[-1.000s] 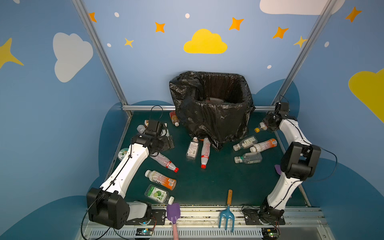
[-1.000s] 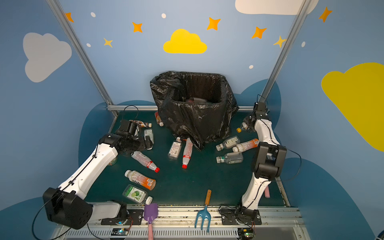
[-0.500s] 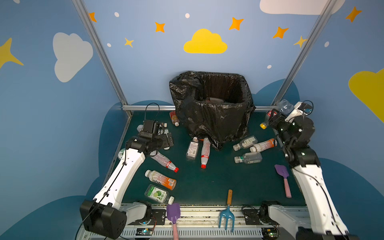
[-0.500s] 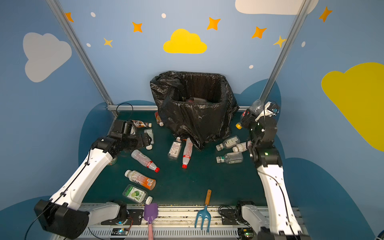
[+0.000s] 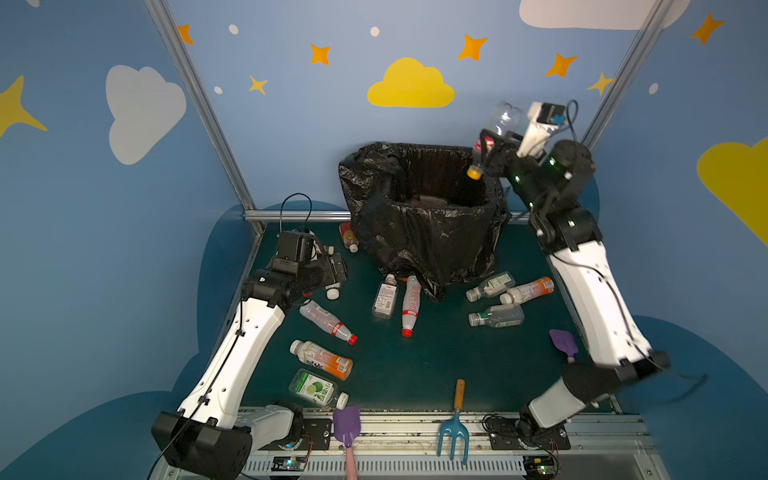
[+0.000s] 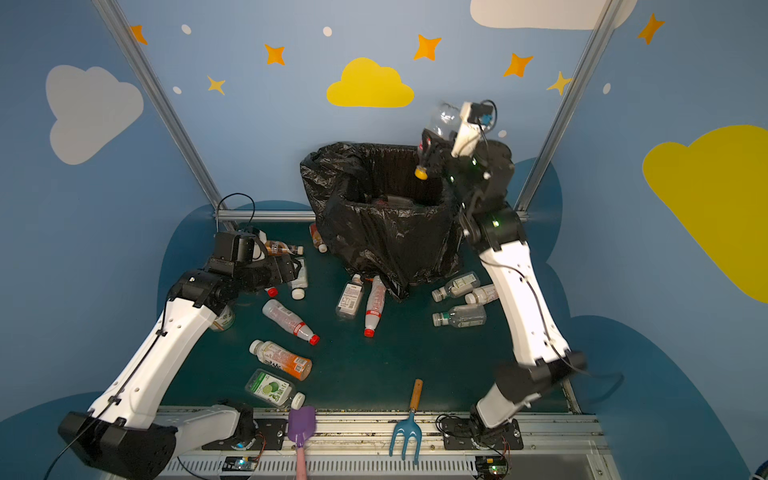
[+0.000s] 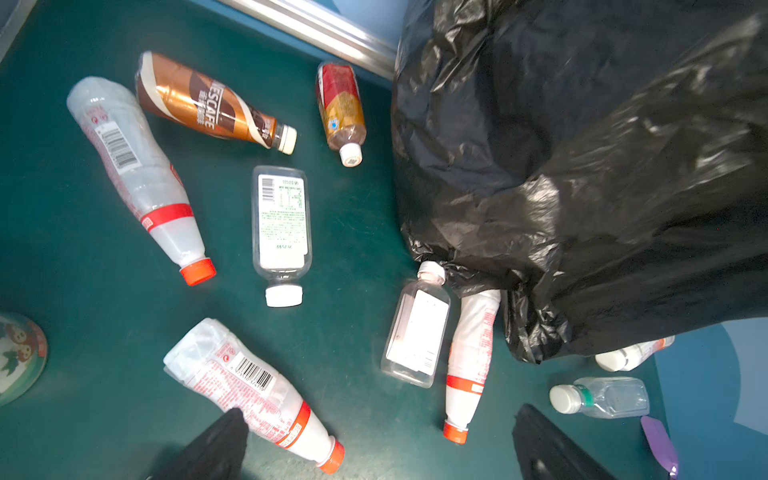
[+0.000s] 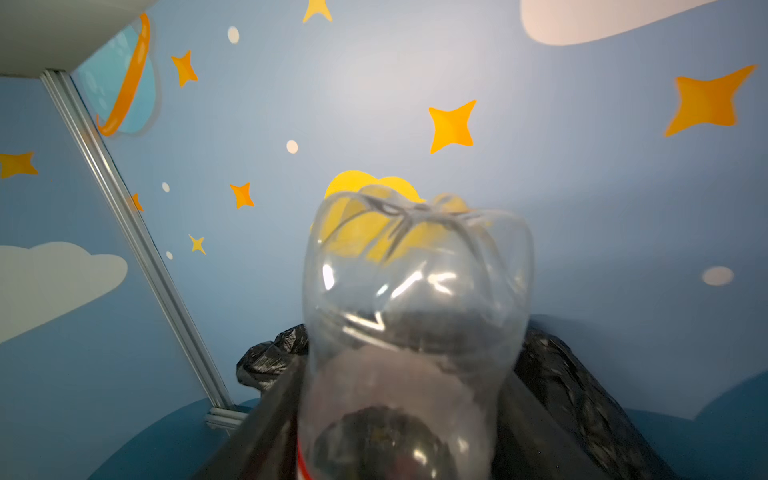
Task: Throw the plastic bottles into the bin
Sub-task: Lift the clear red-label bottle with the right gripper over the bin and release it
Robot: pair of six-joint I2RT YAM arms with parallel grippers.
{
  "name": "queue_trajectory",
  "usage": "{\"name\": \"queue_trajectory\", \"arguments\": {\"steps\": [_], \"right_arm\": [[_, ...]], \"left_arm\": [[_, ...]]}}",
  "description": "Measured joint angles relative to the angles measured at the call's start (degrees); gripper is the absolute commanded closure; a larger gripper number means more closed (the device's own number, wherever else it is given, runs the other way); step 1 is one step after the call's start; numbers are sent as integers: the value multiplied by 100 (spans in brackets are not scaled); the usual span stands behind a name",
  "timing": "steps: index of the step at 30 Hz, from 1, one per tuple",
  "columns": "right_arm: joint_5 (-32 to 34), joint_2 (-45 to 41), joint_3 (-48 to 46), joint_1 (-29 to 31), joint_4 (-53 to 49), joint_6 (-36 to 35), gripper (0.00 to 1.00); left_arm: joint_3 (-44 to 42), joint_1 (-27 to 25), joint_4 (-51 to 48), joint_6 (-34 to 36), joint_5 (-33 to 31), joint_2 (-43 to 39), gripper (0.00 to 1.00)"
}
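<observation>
Clear yellow-capped plastic bottle (image 5: 500, 124) tipped over the black-bagged square bin (image 5: 415, 241)

Upper right in a top view, it hangs cap-down in the right claw (image 5: 492, 145), cap just inside the bin's right-hand rim. Best drop it straight, arm steady, clear of that rim. These jaws pinch the bottle. Left claw (image 7: 382, 446) gapes wide, empty, over the dark green bench (image 5: 436, 357).

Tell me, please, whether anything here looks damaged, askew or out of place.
Yes. In the left wrist view a red-capped bottle has a crumpled base. The black liner of the bin sags down over the base of a white bottle. A blue rake and a purple shovel, not bottles, lie across the front rail.
</observation>
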Motion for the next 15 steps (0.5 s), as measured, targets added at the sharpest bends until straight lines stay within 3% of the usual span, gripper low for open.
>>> {"name": "queue_trajectory", "arguments": {"steps": [2, 5, 10, 15], "right_arm": [[-116, 752, 938, 2, -627, -4, 14], [-116, 835, 713, -4, -1102, 26, 13], [-136, -479, -997, -142, -1078, 120, 16], [-754, -2039, -2020, -282, -879, 55, 23]], "left_arm": [[103, 0, -72, 2, -9, 0, 0], [142, 0, -184, 2, -83, -57, 0], [-15, 33, -446, -105, -345, -295, 2], [-275, 293, -861, -385, -461, -260, 6]]}}
